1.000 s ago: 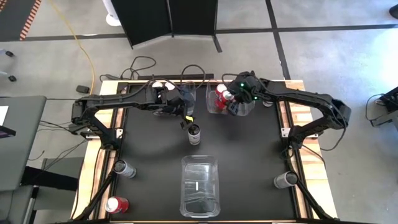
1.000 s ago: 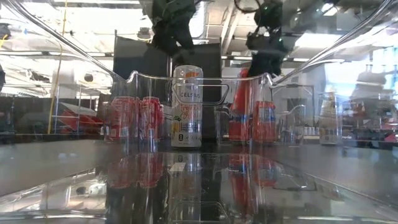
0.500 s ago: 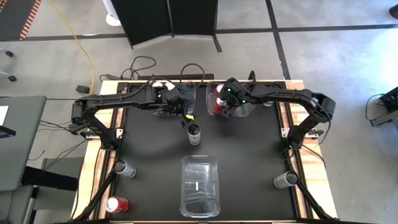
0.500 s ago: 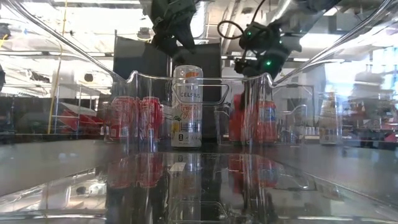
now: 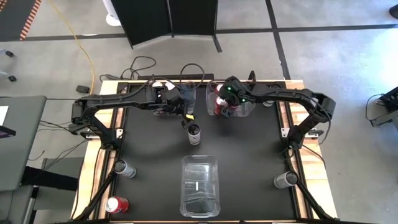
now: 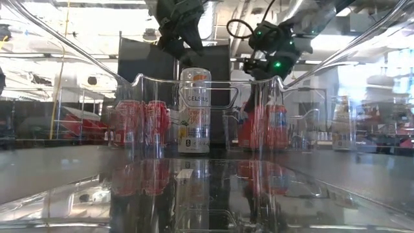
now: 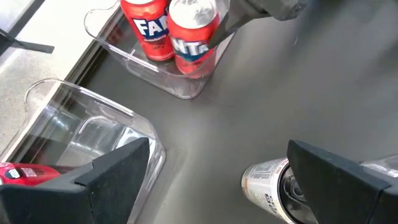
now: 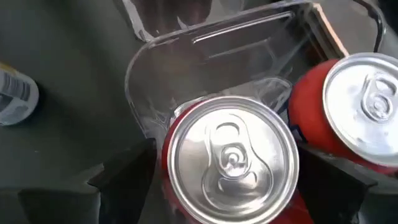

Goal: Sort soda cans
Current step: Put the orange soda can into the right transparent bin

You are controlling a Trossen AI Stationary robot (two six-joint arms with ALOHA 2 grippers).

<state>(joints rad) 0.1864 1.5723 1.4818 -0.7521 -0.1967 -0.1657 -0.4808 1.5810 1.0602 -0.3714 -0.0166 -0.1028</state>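
Fanta can (image 8: 231,158), red-walled with a round brushed-silver top and pull tab, sits between the right gripper (image 8: 230,180)'s dark fingers, which we see opening around it inside the far-right clear bin (image 5: 244,109). A second red can (image 8: 354,118) stands just beside it in that bin, nearly touching. The bin's thin glossy walls curve at the corners and leave little room around the two cans.

Toward the table's middle from this bin stands the tall silver Celsius can (image 6: 195,110), upright on the matte black table (image 5: 249,155). The left gripper (image 7: 211,171) hovers over it, fingers spread apart and holding nothing. Beyond it, a second clear bin (image 7: 93,124) holds more red cans (image 6: 139,123).

Nearer us lies a long clear bin (image 5: 201,186). Grey cans (image 5: 125,168) and (image 5: 285,180) and one red can (image 5: 116,204) rest at the table's near corners.
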